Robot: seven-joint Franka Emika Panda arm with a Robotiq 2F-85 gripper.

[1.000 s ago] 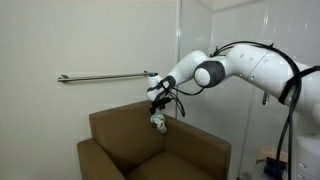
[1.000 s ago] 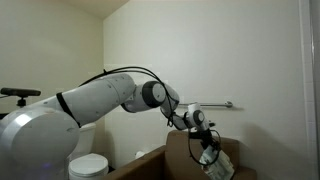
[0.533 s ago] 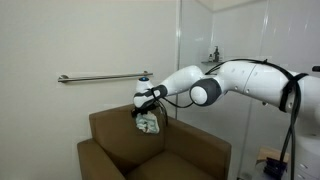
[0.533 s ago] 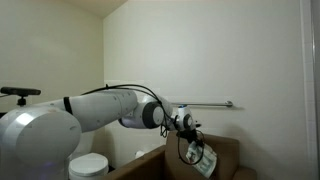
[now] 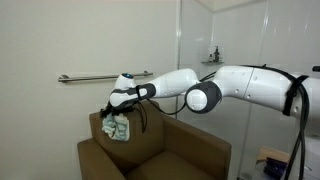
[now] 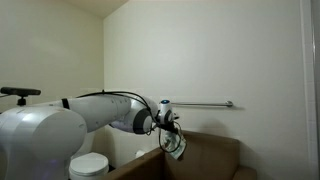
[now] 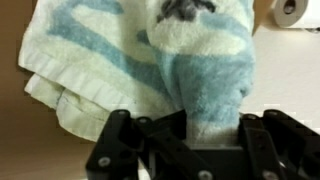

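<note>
A white towel with pale blue-green patches [image 5: 119, 127] hangs from my gripper [image 5: 117, 111], which is shut on its top. It dangles in the air above the backrest of a brown armchair [image 5: 160, 152], near the chair's end. In another exterior view the towel [image 6: 175, 144] hangs below the gripper [image 6: 171, 125], over the chair back [image 6: 215, 152]. The wrist view is filled by the bunched towel [image 7: 150, 55], pinched between my black fingers [image 7: 125, 135]. The white arm stretches out level across the room.
A metal grab rail [image 5: 85, 77] runs along the white wall behind the chair, just above gripper height; the same grab rail [image 6: 205, 103] shows on the wall. A white toilet [image 6: 88, 165] stands low down. A glass partition [image 5: 225, 40] rises beside the arm.
The arm has swung along the chair's backrest, carrying the hanging towel with it from over the seat toward the chair's end. The grip stayed shut throughout.
</note>
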